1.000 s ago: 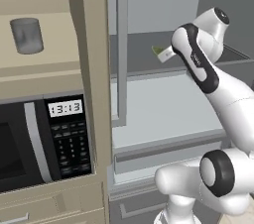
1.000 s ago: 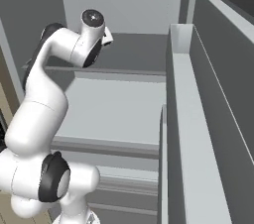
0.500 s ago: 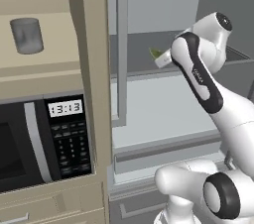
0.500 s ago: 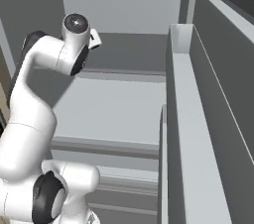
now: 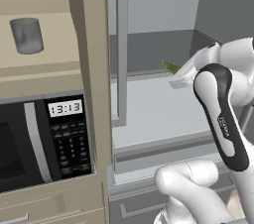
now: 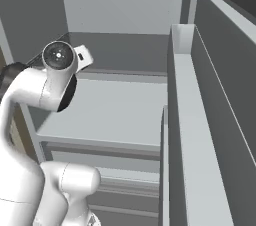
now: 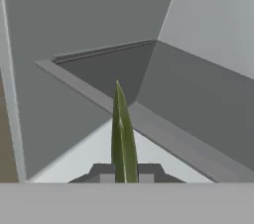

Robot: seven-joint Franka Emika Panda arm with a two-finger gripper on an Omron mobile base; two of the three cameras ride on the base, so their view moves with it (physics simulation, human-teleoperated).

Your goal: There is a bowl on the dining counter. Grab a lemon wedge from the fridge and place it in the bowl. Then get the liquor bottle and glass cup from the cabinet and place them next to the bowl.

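Grey fridge interior (image 6: 115, 110) (open), microwave (image 5: 44, 139) left.

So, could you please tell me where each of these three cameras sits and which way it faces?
Left base view: behind the arm's left, looking into the open fridge past the microwave and a glass cup; the white arm rises at right, carrying the lemon wedge.
Right base view: behind the arm's right, facing the fridge shelf and door; the arm stands at left.
Hand view: on the hand, looking along the gripper, jaws shut on the wedge.
Both base views share the shelf and the arm.
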